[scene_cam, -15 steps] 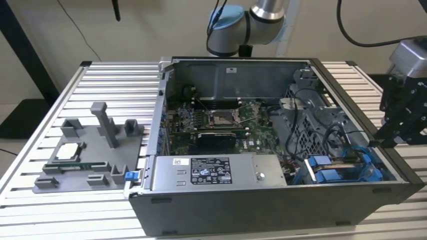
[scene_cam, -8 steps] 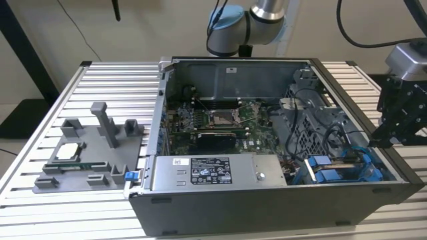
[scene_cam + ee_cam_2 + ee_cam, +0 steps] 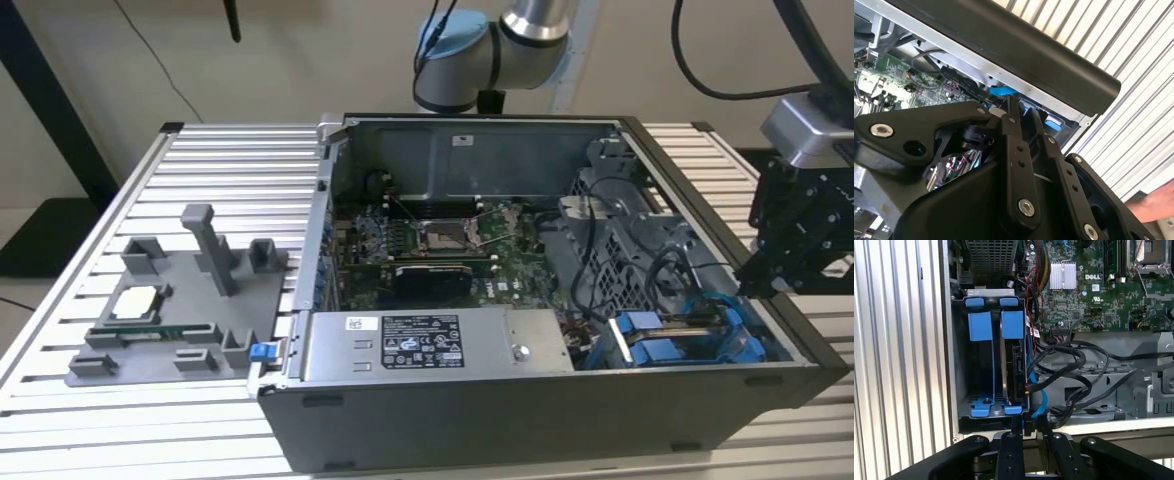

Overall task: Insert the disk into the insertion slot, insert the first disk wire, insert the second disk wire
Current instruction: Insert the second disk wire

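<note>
**Figure. Drive cage (image 3: 960, 365) of the opened computer case, with the arm above its edge.** The disk (image 3: 1015, 371) stands edge-up in the insertion slot (image 3: 1013, 410), the cage bay nearer the motherboard (image 3: 1094, 295). An empty blue carrier (image 3: 979, 327) fills the other bay. The gripper (image 3: 1023, 423) hangs at the cage's end, over the case wall. Its fingers are drawn close together, with nothing visible between them.

A blue cable (image 3: 1042, 402) and a bundle of black cables (image 3: 1074, 365) lie just beside the cage, on the motherboard side. Whether any of them is plugged into the disk cannot be told.

Likely hazards:
- The fingers could catch in the loose loops and drag a plug askew.
- A connector pressed in tilted could jam against the disk's edge.
- The gripper body could strike the case wall, which lies close beneath it.

The power supply (image 3: 427, 342) adjoins the cage along the same case wall.
</note>
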Motion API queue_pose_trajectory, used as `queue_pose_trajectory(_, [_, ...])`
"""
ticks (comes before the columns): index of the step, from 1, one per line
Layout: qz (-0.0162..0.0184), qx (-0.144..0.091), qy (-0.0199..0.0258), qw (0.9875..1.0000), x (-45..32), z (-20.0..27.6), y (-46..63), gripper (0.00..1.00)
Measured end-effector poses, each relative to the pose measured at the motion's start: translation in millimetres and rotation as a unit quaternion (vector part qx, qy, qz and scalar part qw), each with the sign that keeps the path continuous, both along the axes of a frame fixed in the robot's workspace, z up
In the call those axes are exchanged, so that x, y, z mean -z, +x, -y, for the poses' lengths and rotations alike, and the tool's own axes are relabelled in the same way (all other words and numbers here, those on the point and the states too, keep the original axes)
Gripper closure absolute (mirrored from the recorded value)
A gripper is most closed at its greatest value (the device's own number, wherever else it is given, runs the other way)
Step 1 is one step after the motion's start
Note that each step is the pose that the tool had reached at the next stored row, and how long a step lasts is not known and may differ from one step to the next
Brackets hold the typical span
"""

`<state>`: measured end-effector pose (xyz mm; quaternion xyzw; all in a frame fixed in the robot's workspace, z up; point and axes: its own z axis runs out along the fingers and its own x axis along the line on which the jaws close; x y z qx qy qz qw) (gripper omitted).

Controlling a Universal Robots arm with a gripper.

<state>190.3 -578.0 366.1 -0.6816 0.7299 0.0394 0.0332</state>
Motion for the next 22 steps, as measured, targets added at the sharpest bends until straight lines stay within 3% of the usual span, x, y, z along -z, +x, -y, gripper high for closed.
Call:
queue_pose_trajectory(1, [0.0000,0.000,0.0001,1.0000,0.0,0.0,-0.1,1.00])
queue_pose_trajectory(22, [0.0000,0.000,0.0070,1.0000,0.0,0.0,-0.3,1.00])
